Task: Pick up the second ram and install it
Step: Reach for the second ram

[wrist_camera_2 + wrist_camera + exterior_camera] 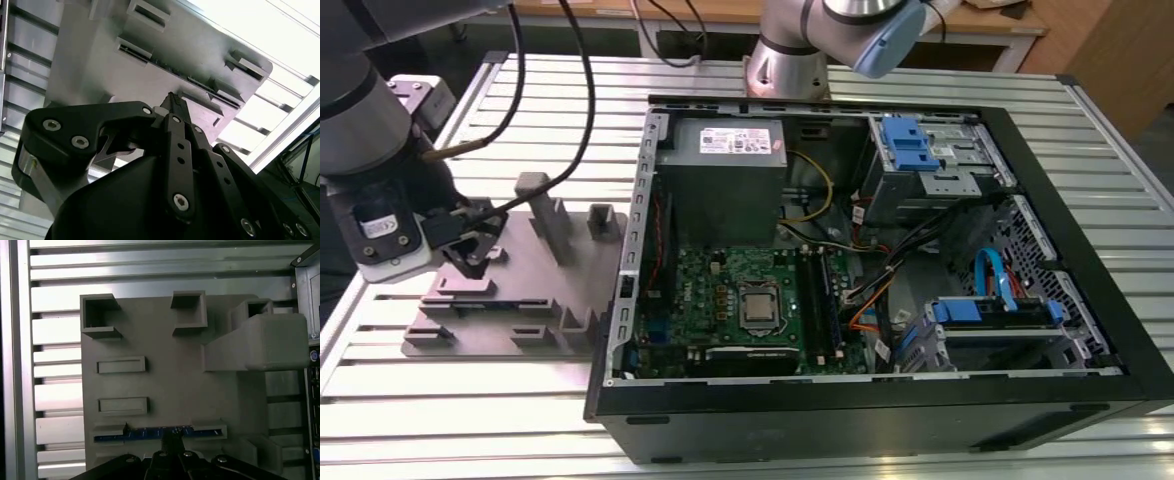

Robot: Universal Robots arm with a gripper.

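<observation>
Black pincer [172,436], pointing straight down, pinches the second ram [140,433] in grey fixture [165,340].

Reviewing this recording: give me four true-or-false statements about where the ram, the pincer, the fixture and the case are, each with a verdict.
1. The second ram lies in the grey fixture, outside the computer case. True.
2. The pincer hangs over the motherboard. False: it is at the fixture, right by the ram.
3. The case is open, with the motherboard showing. True.
4. The fixture stands on the exterior view's right of the case. False: it stands on the left.
</observation>
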